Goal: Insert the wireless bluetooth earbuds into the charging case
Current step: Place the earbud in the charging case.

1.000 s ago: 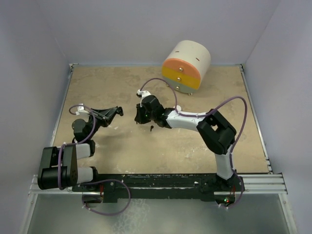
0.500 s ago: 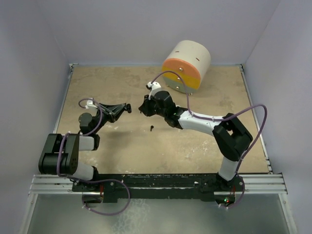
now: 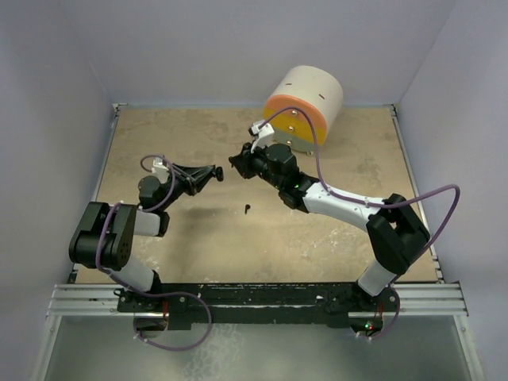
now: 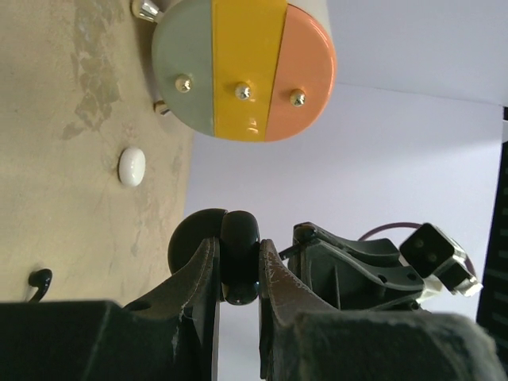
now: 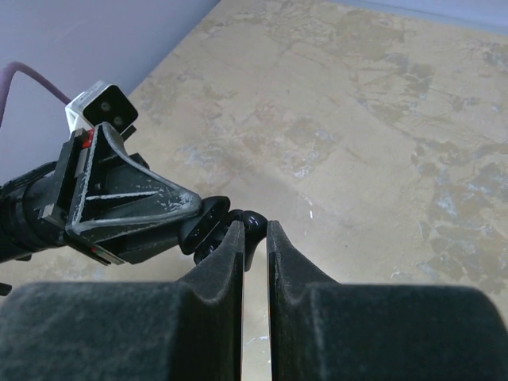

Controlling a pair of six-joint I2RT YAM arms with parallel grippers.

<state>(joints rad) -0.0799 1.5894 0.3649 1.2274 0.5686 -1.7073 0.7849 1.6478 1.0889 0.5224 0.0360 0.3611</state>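
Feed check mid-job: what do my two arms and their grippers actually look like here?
The left arm and right arm mix chunky black joint housings with white links. A purple cable loops along each. The left gripper and right gripper are black, with triangular, truss-like fingers, and each wrist carries a small white camera block.

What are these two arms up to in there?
Two robot arms meet above a tan table. The left gripper is clamped on a small glossy black round charging case, held off the table. The right gripper, fingers nearly together, points at that case; whether it pinches anything cannot be told. A small white oval piece, perhaps an earbud, and a small black piece lie on the table.
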